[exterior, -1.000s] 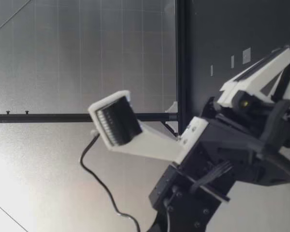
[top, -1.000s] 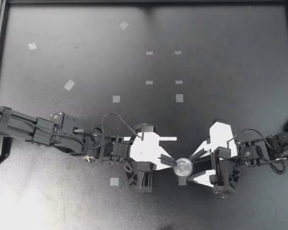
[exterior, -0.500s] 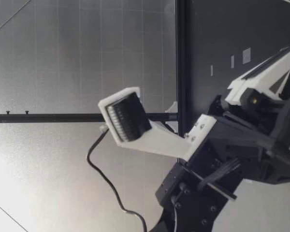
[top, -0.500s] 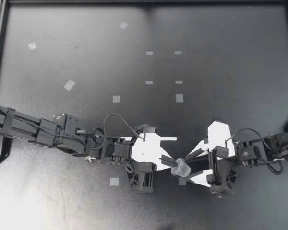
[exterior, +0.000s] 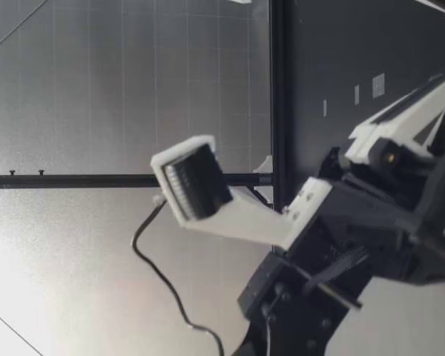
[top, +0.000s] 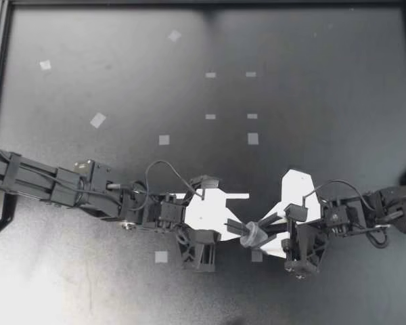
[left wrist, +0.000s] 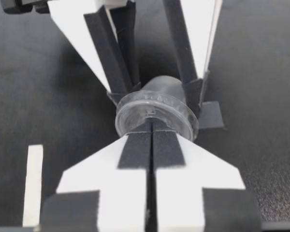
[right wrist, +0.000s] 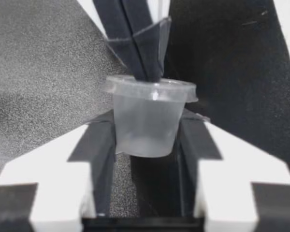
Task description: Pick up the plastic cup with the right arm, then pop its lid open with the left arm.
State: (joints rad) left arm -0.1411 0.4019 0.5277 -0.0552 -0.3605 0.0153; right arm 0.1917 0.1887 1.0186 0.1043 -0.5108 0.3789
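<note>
Within the last second the small clear cup (top: 252, 236) had been tipped from mouth-up onto its side; its long axis now lay nearly level, lid (left wrist: 156, 112) pointing at my left gripper (top: 238, 228), base toward my right wrist; my right gripper (top: 260, 234) was closing on the cup's body, which lay between its fingers; my left gripper's fingers were pressed together on the lid's rim; in my judgement, the turn set the lid squarely before the left gripper.

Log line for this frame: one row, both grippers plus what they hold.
left gripper: shut, pinching lid rim | right gripper: closing on cup body | cup state: clear, tilted, lid toward left arm
</note>
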